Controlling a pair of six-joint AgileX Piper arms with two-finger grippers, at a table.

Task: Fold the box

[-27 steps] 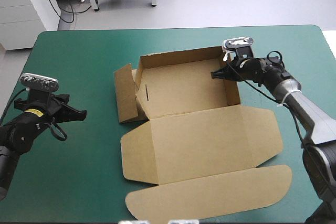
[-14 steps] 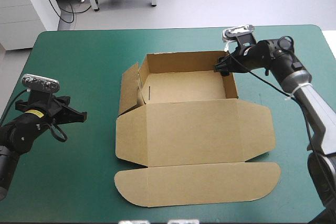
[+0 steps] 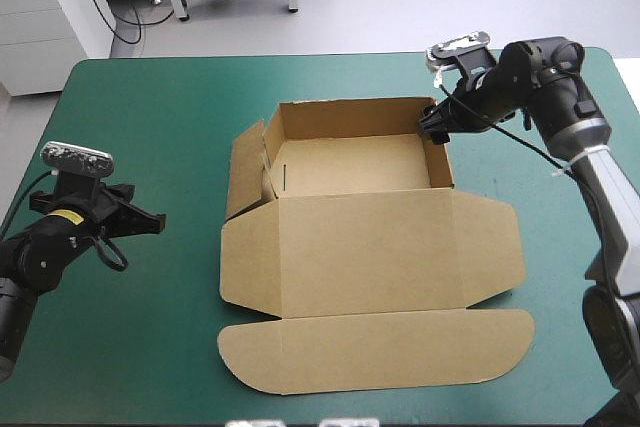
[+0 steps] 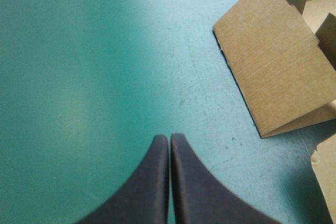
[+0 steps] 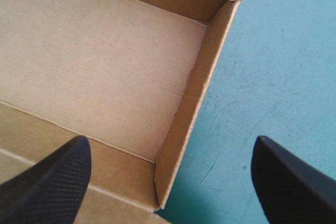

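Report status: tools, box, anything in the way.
Left tool shut, over teal-green cover, left of box. Right tool open, astride right wall near far corner. Tray walls up, lid flat, left flap leaning outward. Nothing in the way.

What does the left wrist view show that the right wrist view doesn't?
Only the left wrist view: the left gripper, shut, over the bare teal-green cover, with an untucked side flap ahead of it. Only the right wrist view: the right gripper, open, astride the tray's right wall, and the tray's floor. Both: parts of the brown box and the cover.
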